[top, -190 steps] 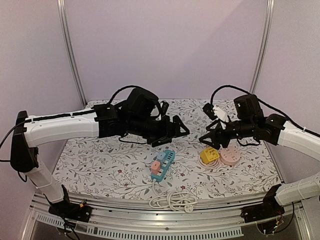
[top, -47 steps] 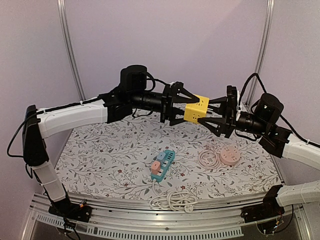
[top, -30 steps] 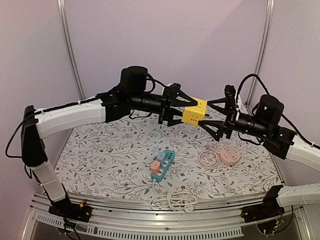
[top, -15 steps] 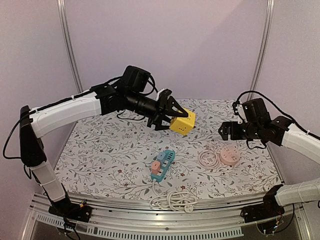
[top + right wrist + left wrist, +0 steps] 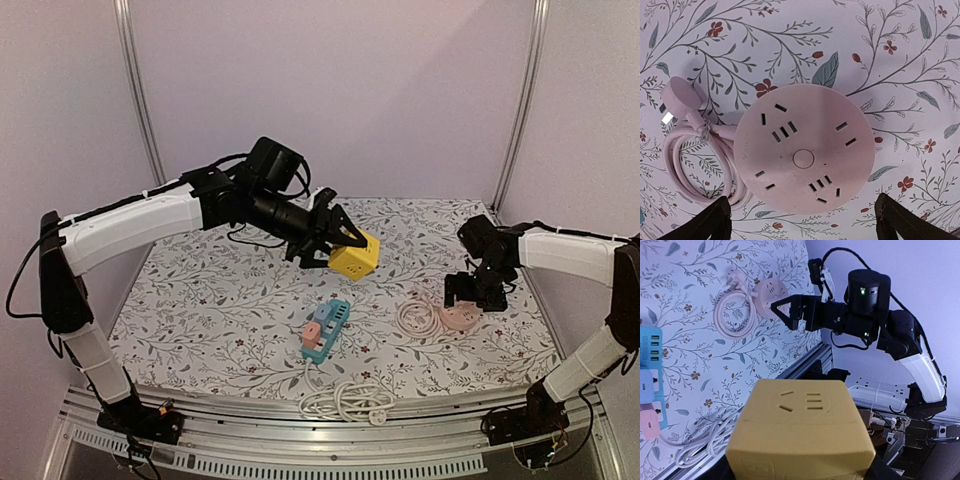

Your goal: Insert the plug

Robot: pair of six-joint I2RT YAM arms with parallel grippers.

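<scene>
My left gripper [image 5: 338, 250] is shut on a yellow cube socket [image 5: 354, 259] and holds it in the air above the table's middle. In the left wrist view the cube [image 5: 800, 430] fills the bottom and hides the fingers. A pink round socket [image 5: 460, 315] lies at the right, with its coiled pink cord [image 5: 414, 318] beside it. My right gripper [image 5: 464, 296] points down over it, open and empty. In the right wrist view the pink round socket [image 5: 804, 150] lies between the spread fingertips [image 5: 715, 220], with its pink plug [image 5: 681, 96] at the upper left.
A blue power strip [image 5: 327, 328] with a pink adapter [image 5: 313, 333] lies at the front middle, and its white cord [image 5: 345, 400] is bundled at the table's near edge. The floral cloth [image 5: 200, 310] covers the table. Metal posts stand at the back corners.
The right gripper let go of the yellow cube, drew back and came down over the pink round socket. The left gripper lowered the cube toward the table's middle.
</scene>
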